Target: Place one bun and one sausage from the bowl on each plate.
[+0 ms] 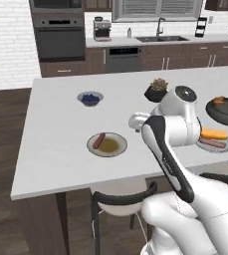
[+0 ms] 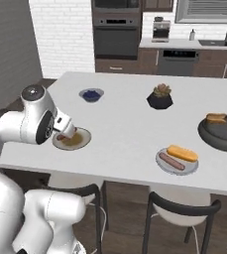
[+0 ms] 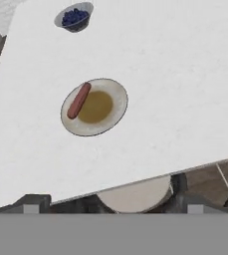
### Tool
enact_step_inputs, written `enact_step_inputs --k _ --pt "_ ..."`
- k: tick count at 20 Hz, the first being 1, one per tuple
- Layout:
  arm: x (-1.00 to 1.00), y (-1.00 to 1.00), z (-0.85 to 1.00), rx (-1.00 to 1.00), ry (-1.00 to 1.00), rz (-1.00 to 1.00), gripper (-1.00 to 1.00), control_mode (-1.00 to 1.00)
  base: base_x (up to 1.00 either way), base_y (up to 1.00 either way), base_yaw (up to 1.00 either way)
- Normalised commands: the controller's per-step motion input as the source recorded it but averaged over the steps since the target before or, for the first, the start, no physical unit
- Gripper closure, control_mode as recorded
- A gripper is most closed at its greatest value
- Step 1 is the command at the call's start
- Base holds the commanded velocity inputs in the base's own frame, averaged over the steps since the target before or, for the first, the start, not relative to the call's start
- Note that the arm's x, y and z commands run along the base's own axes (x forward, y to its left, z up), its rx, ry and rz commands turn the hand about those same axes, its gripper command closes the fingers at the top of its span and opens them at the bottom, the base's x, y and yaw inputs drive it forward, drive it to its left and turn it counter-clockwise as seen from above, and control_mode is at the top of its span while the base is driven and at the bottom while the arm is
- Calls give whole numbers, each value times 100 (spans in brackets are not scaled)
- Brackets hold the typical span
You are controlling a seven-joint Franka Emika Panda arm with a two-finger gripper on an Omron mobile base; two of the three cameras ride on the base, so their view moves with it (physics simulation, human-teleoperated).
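The gripper [image 2: 67,133] hangs with jaws wide and empty above the cream-rimmed plate [image 3: 116,94], where one sausage [image 3: 79,100] lies at the plate's 10 o'clock edge. The grey plate [image 2: 160,165] already carries its pair. The last bun [image 2: 215,118] waits in the bowl [image 2: 209,136], at 3 o'clock on the worktop [image 2: 125,129]. Travel there high to clear the plant pot [image 2: 160,100], then grip the bun across its narrow width.

Two plates: a cream-rimmed plate [image 1: 107,144] at centre frame, a grey plate [image 1: 214,144] at right. Two sausages [image 1: 99,140] [image 1: 212,143], two buns [image 1: 214,134] [image 1: 218,101], one dark bowl [image 1: 225,111], one blue-filled bowl [image 1: 90,98], one plant pot [image 1: 156,91].
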Motion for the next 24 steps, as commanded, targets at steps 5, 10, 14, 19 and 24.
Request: enact_step_inputs --k 5,10,14,19,24 --pt "0 0 0 0 0 0 -100 100 -100 -100 5" --pt "0 0 0 0 0 0 -100 100 -65 -100 1" --pt "0 0 0 0 0 0 -100 100 -3 -100 5" --pt "0 0 0 0 0 0 -100 100 31 -100 15" --pt "0 0 0 0 0 0 -100 100 40 -100 16"
